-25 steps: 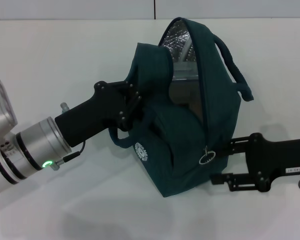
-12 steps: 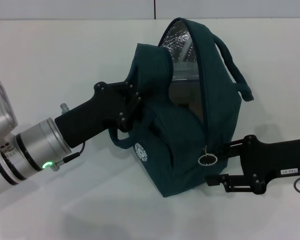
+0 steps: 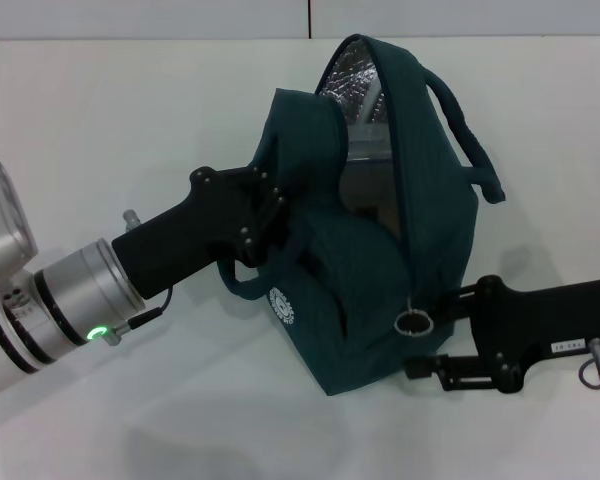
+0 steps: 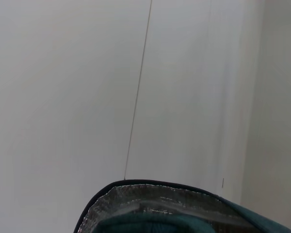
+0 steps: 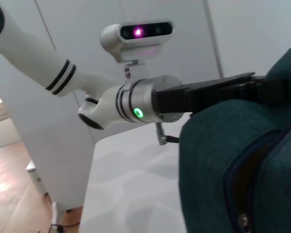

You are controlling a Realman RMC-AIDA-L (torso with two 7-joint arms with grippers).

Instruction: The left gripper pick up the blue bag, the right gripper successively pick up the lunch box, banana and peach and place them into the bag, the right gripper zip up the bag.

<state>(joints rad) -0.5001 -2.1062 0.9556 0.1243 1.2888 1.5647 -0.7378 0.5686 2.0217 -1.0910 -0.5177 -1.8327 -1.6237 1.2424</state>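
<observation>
On the white table (image 3: pixel 100 120), the silver-wristed left gripper (image 3: pixel 270 215) clenches the soft, floppy teal fabric bag (image 3: pixel 380 290); the white-labelled right gripper (image 3: pixel 435 340), jaws parted, nears its metal ring-pull (image 3: pixel 414 322), the best hold.

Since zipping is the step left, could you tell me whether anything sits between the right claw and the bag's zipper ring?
Nothing visible does. The right claw is right beside the blue bag, with the zipper ring hanging at its upper finger. The left claw grips the bag's opposite side, away from the zipper.
</observation>
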